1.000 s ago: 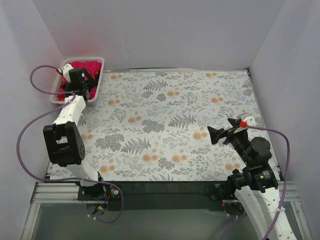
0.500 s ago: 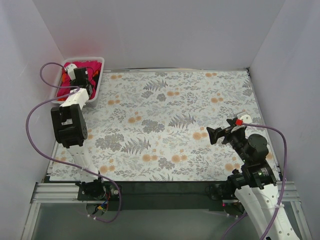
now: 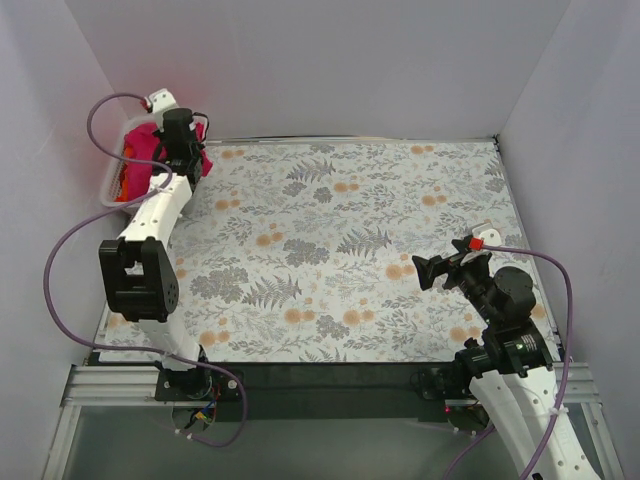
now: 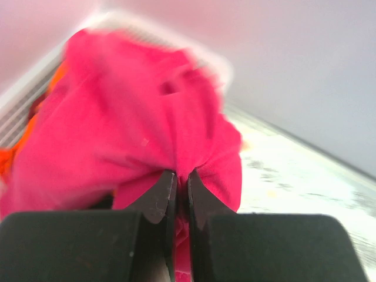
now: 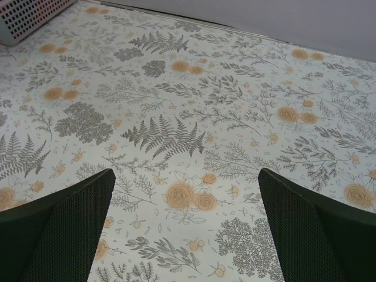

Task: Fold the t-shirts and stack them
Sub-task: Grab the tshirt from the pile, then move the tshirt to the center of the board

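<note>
The magenta-pink t-shirt [image 4: 129, 117] hangs bunched from my left gripper [image 4: 181, 174], whose jaws are shut on a pinched fold of it. From above, the left gripper [image 3: 188, 158] sits over the right rim of the white basket [image 3: 112, 186], with the pink t-shirt [image 3: 145, 148] lifted partly out of it. Beneath it in the basket, a bit of the orange t-shirt [image 4: 10, 160] shows. My right gripper [image 3: 426, 270] hovers open over the patterned table at the near right, and nothing lies between its fingers in the right wrist view [image 5: 185, 174].
The floral tablecloth [image 3: 340, 240] covers the table between white walls. The basket [image 5: 29, 16] stands in the far left corner, against the left wall. A purple cable [image 3: 95, 120] loops beside the left arm.
My left gripper has shut on the pink t-shirt inside the basket and risen, pulling the cloth up and toward the basket's right rim. The right arm has hardly moved.
</note>
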Robot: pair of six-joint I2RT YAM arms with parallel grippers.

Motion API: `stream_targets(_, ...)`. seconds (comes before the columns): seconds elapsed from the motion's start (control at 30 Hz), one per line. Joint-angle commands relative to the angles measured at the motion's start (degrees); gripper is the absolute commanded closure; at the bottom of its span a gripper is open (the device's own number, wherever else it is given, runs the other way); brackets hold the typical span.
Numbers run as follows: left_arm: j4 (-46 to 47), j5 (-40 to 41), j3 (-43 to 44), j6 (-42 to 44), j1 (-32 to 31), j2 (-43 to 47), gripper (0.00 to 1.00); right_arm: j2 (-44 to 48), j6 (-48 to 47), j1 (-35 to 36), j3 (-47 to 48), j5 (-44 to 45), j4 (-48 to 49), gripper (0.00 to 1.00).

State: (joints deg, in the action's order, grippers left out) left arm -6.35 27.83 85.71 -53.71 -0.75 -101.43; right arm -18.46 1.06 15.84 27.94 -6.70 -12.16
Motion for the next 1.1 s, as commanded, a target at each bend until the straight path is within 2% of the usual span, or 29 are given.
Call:
stream_targets(0.0,0.4,1.0,6.2,4.7,-8.0,7.2,1.0,0.6,-0.8,0.2,3.2,-0.9,1.1,0.02)
stream_targets(0.07,-0.7,-0.4,10.3,5.1,-11.5,7.6,1.0,0.6,-0.8,0.3,3.9,-0.8,1.1,0.02)
stream_targets(0.1,-1.8,-2.2,11.7,4.8,-15.3,7.5,1.0,0.6,-0.9,0.3,4.0,-0.8,1.1,0.02)
stream_targets(0.3,-6.8,-20.1,22.8,0.4,-31.1,4.3,1.0,0.1,-0.8,0.3,6.4,1.7,1.1,0.02)
stream_targets(0.43,-8.3,-31.9,27.7,-5.3,-36.2,3.8,1.0,0.2,-2.7,0.2,8.2,3.2,0.9,0.02)
stream_targets(0.5,-8.2,-38.2,26.8,-6.9,-37.0,4.4,1.0,0.4,-3.8,0.2,8.6,4.0,0.9,0.02)
stream_targets(0.57,-8.2,-38.5,22.7,-7.5,-37.0,6.2,1.0,1.0,-4.4,0.2,8.9,5.2,0.9,0.02)
stream_targets(0.73,-7.4,-25.9,6.5,-6.3,-36.7,11.1,0.99,1.6,-4.7,0.3,8.5,4.9,-0.4,0.02)
stream_targets(0.77,-7.3,-24.8,1.1,-8.1,-35.7,11.7,0.98,1.4,-4.6,0.3,8.4,4.8,-0.8,0.02)
stream_targets(0.83,-7.1,-23.2,-4.0,-10.9,-34.4,12.0,0.94,0.4,-3.9,0.2,8.5,4.2,-2.2,0.02)
stream_targets(0.9,-6.8,-21.3,-11.8,-15.6,-30.7,11.3,0.86,-0.9,-3.3,0.3,9.0,3.4,-3.2,0.02)
stream_targets(0.93,-6.7,-21.2,-14.2,-17.3,-28.9,10.9,0.72,-2.3,-2.9,0.2,9.1,2.2,-3.7,0.02)
stream_targets(1.0,-6.7,-21.9,-19.1,-20.8,-22.6,9.2,0.53,-3.9,-2.0,0.3,9.5,1.3,-5.1,0.02)
stream_targets(1.03,-6.7,-23.0,-19.7,-21.8,-21.2,9.0,0.36,-5.7,-1.4,0.2,9.7,1.0,-5.6,0.02)
stream_targets(1.07,-6.7,-22.7,-20.1,-21.4,-20.3,9.0,0.32,-6.8,-0.1,0.3,9.9,0.9,-6.5,0.02)
